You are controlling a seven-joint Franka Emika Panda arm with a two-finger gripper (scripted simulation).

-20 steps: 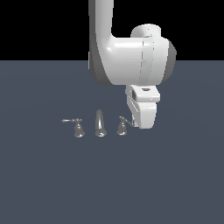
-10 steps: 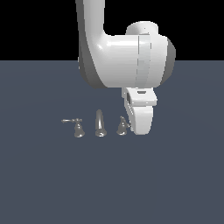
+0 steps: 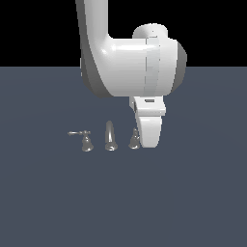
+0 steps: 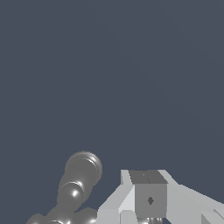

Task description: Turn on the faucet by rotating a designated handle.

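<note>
In the exterior view the chrome faucet stands on the dark floor: a tapered spout (image 3: 110, 136) in the middle and a handle (image 3: 86, 143) on the exterior view's left with its lever pointing left. The designated handle (image 3: 133, 139) shows only its bell base; its rightward lever is hidden behind my gripper (image 3: 149, 144), which hangs right against it. In the wrist view the fingers (image 4: 141, 177) sit pressed together, so the gripper (image 4: 148, 180) looks shut, beside a shiny chrome faucet piece (image 4: 81, 175). I cannot tell which piece it is.
The large white arm link (image 3: 130, 67) fills the upper middle of the exterior view above the faucet. The flat dark grey floor (image 3: 193, 193) extends all around.
The gripper has come down and slightly toward the exterior view's left. It now covers the right handle's lever, which showed a second ago. The arm's upper link looms larger.
</note>
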